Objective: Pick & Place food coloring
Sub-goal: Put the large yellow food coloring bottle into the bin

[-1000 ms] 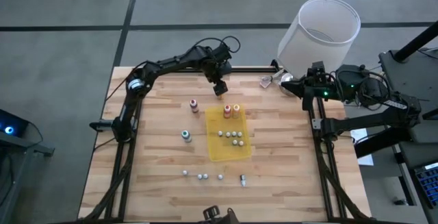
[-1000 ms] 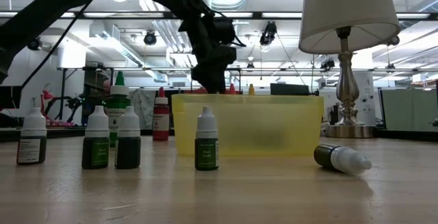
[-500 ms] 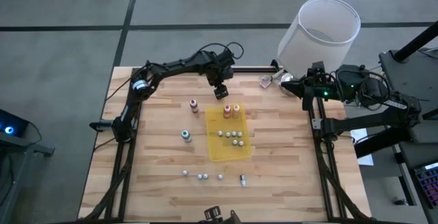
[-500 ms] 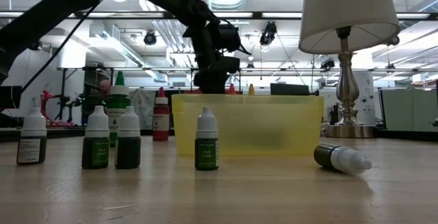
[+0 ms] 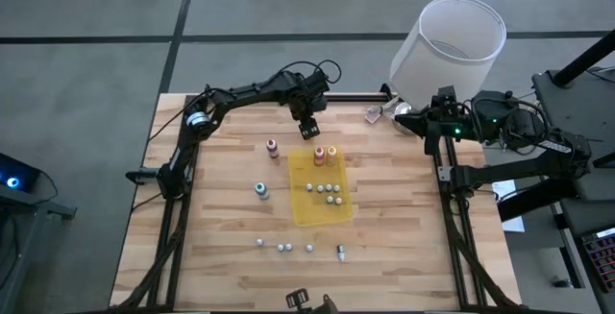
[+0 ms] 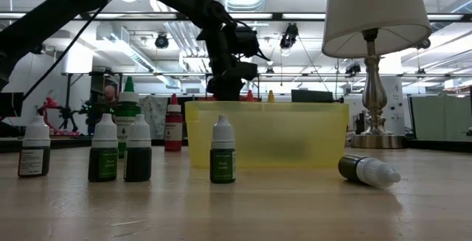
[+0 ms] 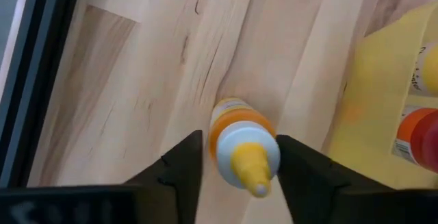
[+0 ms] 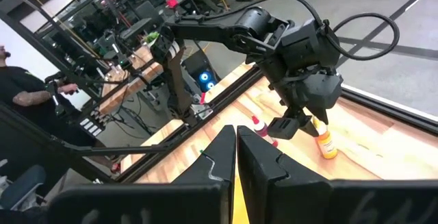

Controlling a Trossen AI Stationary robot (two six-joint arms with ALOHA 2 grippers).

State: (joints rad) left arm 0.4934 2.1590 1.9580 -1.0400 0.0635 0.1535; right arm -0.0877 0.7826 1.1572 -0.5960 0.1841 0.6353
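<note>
Left wrist view shows the left gripper [image 7: 236, 162] with its two dark fingers set on either side of a small orange bottle [image 7: 241, 142] with a white collar and yellow tip; the fingers sit just beside it, but whether they press it I cannot tell. The bottle stands on the table [image 7: 137, 80] just beside the edge of the yellow tray [image 7: 383, 94].

From the high view, the left gripper [image 5: 307, 127] hovers at the far side of the table [image 5: 211, 218], just beyond the far end of the tray [image 5: 341, 213]. Two bottles, a red one [image 5: 318, 154] and a yellow one [image 5: 332, 152], stand at the tray's far end, and several small white-capped bottles [image 5: 326, 191] sit in its middle. A dark red bottle [image 5: 272, 147] and a teal bottle [image 5: 261, 190] stand on the wood left of the tray. More small bottles [image 5: 283, 247] line the near part of the table, one lying on its side [image 5: 340, 252].

The right gripper [image 8: 236, 159] waits at the far right corner near a white lamp [image 5: 447, 45], its fingers close together with nothing between them.
</note>
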